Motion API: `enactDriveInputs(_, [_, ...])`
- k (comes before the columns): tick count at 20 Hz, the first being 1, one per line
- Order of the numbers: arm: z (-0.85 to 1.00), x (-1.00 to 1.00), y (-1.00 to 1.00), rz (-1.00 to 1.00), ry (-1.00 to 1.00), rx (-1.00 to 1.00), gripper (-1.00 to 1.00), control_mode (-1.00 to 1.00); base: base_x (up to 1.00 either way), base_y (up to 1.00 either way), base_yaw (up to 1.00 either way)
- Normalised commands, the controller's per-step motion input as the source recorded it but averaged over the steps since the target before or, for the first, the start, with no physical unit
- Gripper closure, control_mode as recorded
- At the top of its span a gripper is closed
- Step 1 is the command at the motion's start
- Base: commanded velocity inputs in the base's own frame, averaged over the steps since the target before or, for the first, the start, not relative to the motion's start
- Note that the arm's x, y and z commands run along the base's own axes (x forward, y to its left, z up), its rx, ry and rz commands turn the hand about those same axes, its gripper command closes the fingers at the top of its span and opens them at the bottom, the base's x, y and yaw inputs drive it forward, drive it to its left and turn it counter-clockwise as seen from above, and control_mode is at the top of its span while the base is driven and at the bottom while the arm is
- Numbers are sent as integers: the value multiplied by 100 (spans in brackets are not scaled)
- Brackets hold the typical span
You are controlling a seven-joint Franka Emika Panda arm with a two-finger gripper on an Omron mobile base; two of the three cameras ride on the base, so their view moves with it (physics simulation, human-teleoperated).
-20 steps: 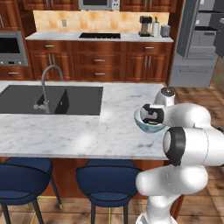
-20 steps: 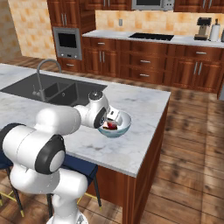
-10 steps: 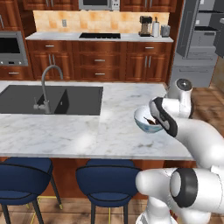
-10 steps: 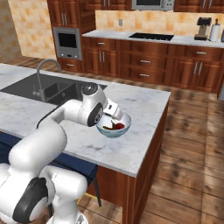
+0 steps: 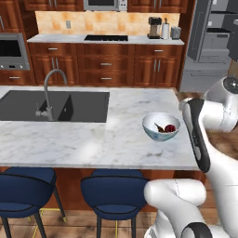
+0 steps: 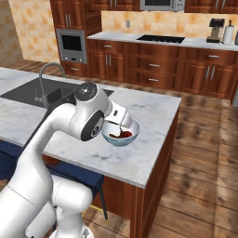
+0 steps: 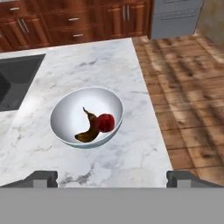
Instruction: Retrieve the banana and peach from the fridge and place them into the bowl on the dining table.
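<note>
Left base view: arm rises from the lower right, elbow bent, its dark-striped forearm link standing just right of the bowl (image 5: 161, 126) on the marble bench (image 5: 93, 139). The peach (image 5: 170, 128) and the banana (image 5: 159, 127) lie inside the bowl. The fridge (image 5: 211, 42) stands at the far right, well apart.

Right base view: arm arches up from the lower left; a rounded joint sits above the bench edge and the wrist partly covers the bowl's far-left rim.

Hand view: camera looks down at the bowl from above. Banana touches the peach's left side. Tool (image 7: 112, 178) released, finger tips wide apart, empty, clear of the bowl.
</note>
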Motion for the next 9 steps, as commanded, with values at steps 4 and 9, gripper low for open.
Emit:
enactDriveInputs(4, [41,-100,-27,0,-9,0,-100,-100,0,0,0])
enactDriveInputs(9, [19,-91,-35,1,-14,0,-100,-100,0,0,0])
